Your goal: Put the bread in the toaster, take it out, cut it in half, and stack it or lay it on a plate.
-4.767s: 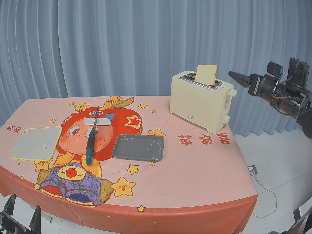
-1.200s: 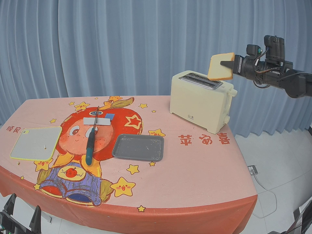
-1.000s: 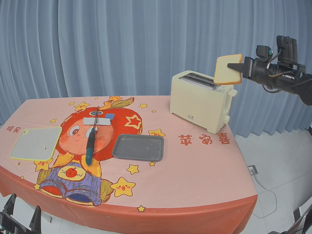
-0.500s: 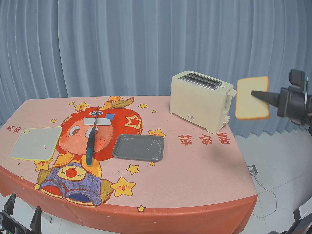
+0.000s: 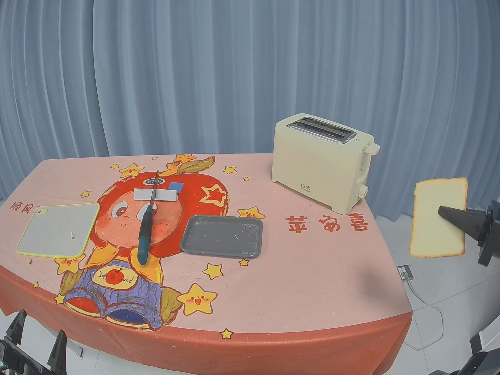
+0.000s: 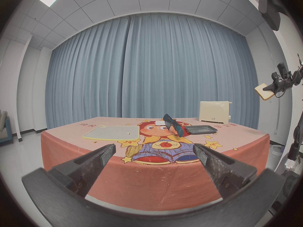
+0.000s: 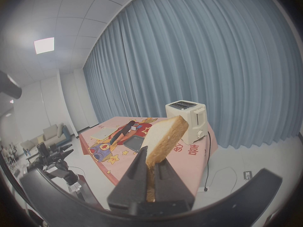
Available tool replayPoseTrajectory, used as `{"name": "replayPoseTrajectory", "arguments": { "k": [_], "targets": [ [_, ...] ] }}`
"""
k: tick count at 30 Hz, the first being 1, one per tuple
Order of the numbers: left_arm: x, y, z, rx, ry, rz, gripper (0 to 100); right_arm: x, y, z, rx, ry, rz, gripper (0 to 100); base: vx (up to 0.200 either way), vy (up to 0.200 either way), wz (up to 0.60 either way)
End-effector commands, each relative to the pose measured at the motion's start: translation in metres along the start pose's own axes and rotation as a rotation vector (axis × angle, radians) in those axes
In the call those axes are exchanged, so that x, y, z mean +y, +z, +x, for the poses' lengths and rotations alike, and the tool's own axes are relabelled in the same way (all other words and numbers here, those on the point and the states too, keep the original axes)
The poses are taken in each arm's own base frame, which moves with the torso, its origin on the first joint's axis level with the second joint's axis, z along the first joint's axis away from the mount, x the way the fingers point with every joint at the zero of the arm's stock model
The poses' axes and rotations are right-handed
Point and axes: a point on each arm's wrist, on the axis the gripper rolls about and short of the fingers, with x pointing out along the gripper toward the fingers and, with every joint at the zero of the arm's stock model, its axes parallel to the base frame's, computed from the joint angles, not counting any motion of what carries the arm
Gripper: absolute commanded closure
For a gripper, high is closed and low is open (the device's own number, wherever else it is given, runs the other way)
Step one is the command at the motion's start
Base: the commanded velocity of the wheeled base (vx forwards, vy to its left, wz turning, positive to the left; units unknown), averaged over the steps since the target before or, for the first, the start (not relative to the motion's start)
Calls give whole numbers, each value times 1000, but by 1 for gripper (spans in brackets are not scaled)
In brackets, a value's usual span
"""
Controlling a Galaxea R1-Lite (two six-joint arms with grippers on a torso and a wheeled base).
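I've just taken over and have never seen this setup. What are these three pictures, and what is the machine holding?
It is a two-armed robot. The wide picture looks down from its head; the other two come from cameras on its wrists, each looking out along that arm. On the table are a cutting board, a knife, a grey tray and, far right, a toaster with empty slots. The right hand is shut on a slice of bread, held upright in the air beyond the table's right side. The left hand is open, empty, low in front of the table.
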Motion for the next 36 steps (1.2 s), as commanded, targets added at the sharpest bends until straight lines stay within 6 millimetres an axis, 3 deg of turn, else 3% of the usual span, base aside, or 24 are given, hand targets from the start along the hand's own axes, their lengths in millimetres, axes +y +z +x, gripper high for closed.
{"name": "replayPoseTrajectory", "arguments": {
  "k": [1, 11, 22, 36],
  "targets": [
    [0, -5, 1, 19, 0, -2, 0, 3, -5, -12, -27, 3, -30, 100, 0, 0, 0],
    [0, -5, 1, 19, 2, -2, 0, 12, -27, -27, -15, 82, -104, 100, 0, 0, 0],
    [0, -5, 1, 19, 0, -2, 0, 12, -28, -27, -13, 67, -105, 100, 0, 0, 0],
    [0, -5, 1, 19, 0, -2, 0, 17, -22, -22, -6, 109, -103, 100, 0, 200, 0]
  ]
}}
